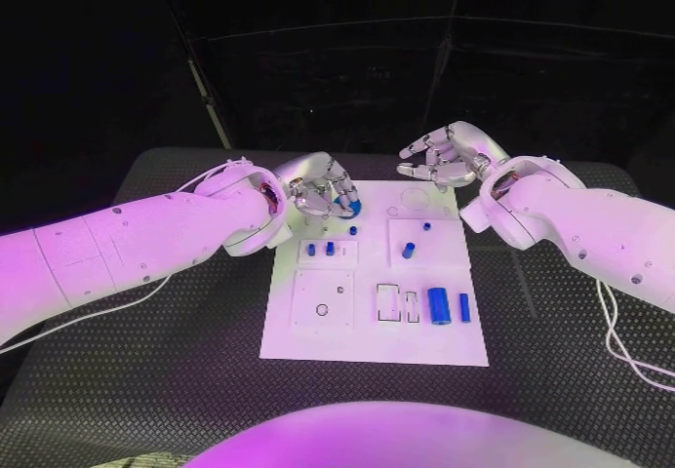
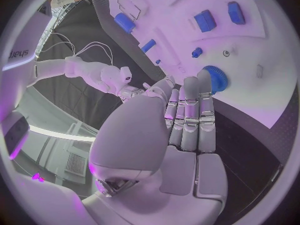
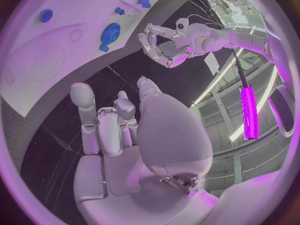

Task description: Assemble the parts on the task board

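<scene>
The white task board (image 1: 373,336) lies in the middle of the table. A blue gear (image 1: 352,208) sits at its far left corner, and my left hand (image 1: 327,190) hovers right beside it, fingers apart and holding nothing. In the left wrist view the fingertips (image 2: 206,80) reach the rim of the gear (image 2: 217,78); I cannot tell if they touch. My right hand (image 1: 443,156) hangs over the board's far right corner, fingers loosely bent and empty. A blue cylinder (image 1: 438,304) and a thin blue pin (image 1: 464,307) lie at the near right. Small blue parts (image 1: 331,248) stand mid-board.
The black ribbed table (image 1: 169,390) surrounds the board. A white cable (image 1: 619,341) trails over the table at the right. Rectangular slots (image 1: 395,301) and a square plate with holes (image 1: 322,297) mark the board's near half.
</scene>
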Controlling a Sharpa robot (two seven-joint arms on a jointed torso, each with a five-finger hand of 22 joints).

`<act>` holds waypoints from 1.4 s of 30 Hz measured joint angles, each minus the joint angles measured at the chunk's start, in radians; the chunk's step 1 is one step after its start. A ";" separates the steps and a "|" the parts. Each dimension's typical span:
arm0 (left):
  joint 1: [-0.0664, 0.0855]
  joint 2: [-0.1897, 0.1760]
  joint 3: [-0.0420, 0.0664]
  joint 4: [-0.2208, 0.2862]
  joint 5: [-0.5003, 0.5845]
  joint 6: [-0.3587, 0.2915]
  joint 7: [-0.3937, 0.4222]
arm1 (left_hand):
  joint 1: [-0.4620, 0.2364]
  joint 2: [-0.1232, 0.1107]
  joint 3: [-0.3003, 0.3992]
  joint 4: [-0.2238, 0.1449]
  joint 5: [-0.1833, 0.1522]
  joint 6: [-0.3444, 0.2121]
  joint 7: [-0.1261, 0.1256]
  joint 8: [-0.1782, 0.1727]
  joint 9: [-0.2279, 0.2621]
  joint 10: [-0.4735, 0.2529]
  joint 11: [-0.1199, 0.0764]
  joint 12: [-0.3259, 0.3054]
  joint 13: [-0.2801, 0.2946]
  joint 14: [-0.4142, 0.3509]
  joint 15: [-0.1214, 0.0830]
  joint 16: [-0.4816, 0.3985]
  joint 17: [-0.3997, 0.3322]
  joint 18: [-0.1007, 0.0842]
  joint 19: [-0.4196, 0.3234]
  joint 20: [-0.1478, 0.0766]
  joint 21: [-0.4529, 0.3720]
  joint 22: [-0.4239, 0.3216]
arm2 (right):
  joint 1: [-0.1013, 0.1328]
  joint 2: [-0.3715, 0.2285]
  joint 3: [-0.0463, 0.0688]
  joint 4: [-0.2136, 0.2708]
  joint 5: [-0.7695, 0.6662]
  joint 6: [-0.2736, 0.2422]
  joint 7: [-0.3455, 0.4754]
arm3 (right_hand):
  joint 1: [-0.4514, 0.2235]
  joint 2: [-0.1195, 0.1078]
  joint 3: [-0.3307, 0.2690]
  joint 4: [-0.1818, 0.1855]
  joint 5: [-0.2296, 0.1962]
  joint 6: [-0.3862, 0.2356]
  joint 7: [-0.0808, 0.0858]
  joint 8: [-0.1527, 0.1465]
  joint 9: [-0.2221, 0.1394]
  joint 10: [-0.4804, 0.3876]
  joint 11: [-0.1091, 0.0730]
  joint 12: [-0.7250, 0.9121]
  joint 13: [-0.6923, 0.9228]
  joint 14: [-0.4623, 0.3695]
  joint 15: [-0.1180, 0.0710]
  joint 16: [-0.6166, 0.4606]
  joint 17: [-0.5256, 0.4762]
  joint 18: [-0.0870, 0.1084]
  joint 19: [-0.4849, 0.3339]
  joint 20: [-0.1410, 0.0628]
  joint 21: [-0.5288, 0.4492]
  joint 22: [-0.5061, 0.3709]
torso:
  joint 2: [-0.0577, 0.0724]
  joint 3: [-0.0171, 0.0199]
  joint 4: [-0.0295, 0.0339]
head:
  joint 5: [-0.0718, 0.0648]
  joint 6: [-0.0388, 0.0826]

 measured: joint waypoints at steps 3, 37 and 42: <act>0.000 0.017 -0.013 -0.022 -0.050 -0.003 0.035 | -0.008 -0.015 -0.002 0.001 0.000 0.014 -0.004 -0.027 -0.028 0.005 0.004 -0.043 -0.042 0.049 -0.003 0.004 -0.012 0.000 0.038 -0.001 0.002 -0.005 | 0.000 0.000 0.000 0.000 0.000 0.000 0.000 | 0.000 0.000 0.000 0.000 0.000 0.000 0.000 0.000 0.000 0.000 0.000 0.000 0.000 0.000 0.000 0.000 0.000 0.000 0.000 0.000 0.000 0.000 | 0.000 0.0000 0.0000 | -0.002 0.002; 0.000 0.166 -0.048 -0.209 -0.397 0.150 0.061 | -0.006 -0.006 -0.030 -0.023 0.000 0.116 -0.045 -0.122 -0.128 0.122 -0.026 -0.149 -0.171 0.276 -0.032 0.510 0.382 -0.047 0.292 -0.037 0.454 0.291 | 0.000 0.007 0.000 0.001 0.000 0.000 0.001 | -0.002 0.002 -0.003 -0.003 0.000 0.000 0.000 0.000 0.000 0.000 0.000 0.000 0.001 0.000 0.000 0.000 0.000 0.000 0.000 0.000 0.000 0.000 | -0.001 -0.0005 0.0011 | -0.008 0.001; 0.002 0.182 -0.047 -0.223 -0.404 0.157 0.058 | -0.002 -0.002 -0.015 -0.021 0.000 0.130 -0.045 -0.128 -0.133 0.138 -0.027 -0.158 -0.173 0.277 -0.034 0.510 0.377 -0.047 0.292 -0.037 0.470 0.304 | 0.000 0.007 0.000 0.001 0.000 0.000 0.002 | -0.005 0.005 -0.003 -0.003 0.000 0.000 0.000 0.000 0.000 0.000 0.000 0.000 0.001 0.000 0.000 0.000 0.000 0.000 0.000 0.000 0.000 0.000 | -0.001 -0.0004 0.0011 | -0.008 0.001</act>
